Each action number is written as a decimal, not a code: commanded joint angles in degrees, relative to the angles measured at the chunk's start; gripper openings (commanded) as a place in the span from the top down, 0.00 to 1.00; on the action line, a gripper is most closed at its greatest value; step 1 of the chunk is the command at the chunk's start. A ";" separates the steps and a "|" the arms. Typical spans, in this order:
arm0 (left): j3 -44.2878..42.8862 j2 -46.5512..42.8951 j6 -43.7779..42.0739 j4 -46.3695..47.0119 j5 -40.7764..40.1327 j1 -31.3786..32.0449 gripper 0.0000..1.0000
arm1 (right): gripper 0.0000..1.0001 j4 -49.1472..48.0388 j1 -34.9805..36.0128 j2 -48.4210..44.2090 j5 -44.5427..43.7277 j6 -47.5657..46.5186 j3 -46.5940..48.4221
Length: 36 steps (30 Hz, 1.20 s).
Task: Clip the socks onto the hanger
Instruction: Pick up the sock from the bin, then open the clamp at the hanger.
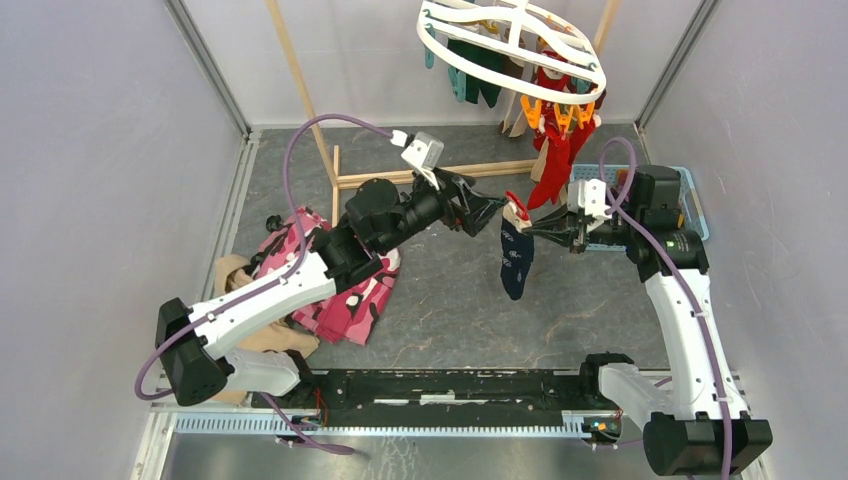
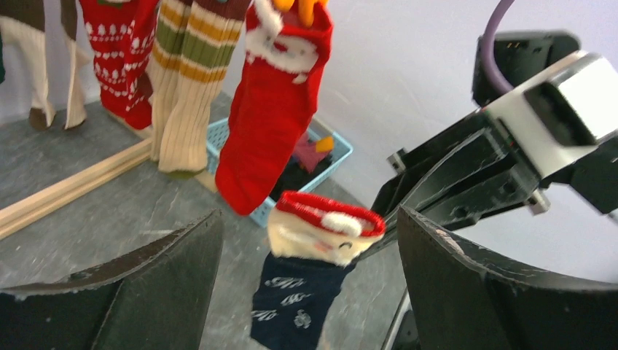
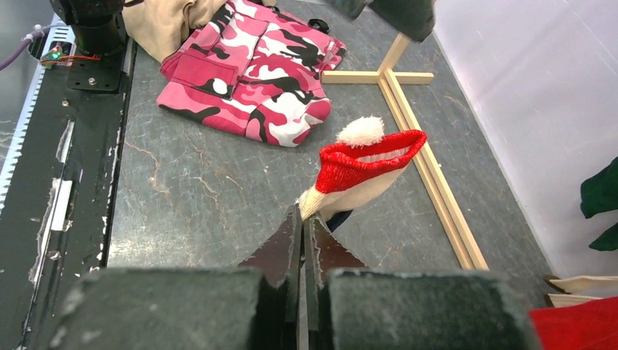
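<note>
Socks: at least four hanging socks (image 2: 273, 109) show in the left wrist view, clipped to one hanger (image 1: 497, 78). One navy sock (image 1: 516, 255) with a red cuff dangles below it, pinched tight in the right gripper (image 1: 560, 232). Grey mottled tabletop (image 1: 450, 300), pale walls. Left arm stretches toward that sock, left gripper (image 1: 480, 210) spread wide and empty.

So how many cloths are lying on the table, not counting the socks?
2. The pink camo cloth lies left of centre under the left arm; the tan cloth lies against its left side. More could be hidden under them.
</note>
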<state>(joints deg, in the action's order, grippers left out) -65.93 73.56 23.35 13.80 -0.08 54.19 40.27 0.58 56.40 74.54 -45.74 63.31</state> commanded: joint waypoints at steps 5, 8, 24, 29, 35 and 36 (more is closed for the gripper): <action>-13.83 2.13 6.28 -5.66 0.26 -1.06 0.09 | 1.00 -4.47 -0.19 -1.37 -0.46 4.06 -2.17; -19.82 6.18 6.42 -10.88 -2.90 -0.66 0.11 | 1.00 -5.81 -0.27 -1.75 -1.49 5.61 -2.86; -30.23 17.83 0.08 -6.85 -13.07 1.79 0.23 | 1.00 -8.21 -0.23 -1.89 -2.03 8.20 -3.30; -31.57 19.95 -1.25 -3.64 -15.20 1.75 0.24 | 1.00 -8.24 -0.23 -1.82 -2.11 8.19 -3.36; -34.68 22.95 -2.85 -2.12 -16.64 1.79 0.25 | 1.00 -8.25 -0.27 -1.73 -2.12 8.11 -3.37; -35.40 23.44 -2.96 -2.07 -16.77 1.79 0.25 | 1.00 -8.22 -0.28 -1.69 -2.19 8.03 -3.37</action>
<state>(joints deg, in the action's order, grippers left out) -97.08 95.44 23.90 7.64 -14.48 55.75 33.41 0.58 55.20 72.93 -38.57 60.10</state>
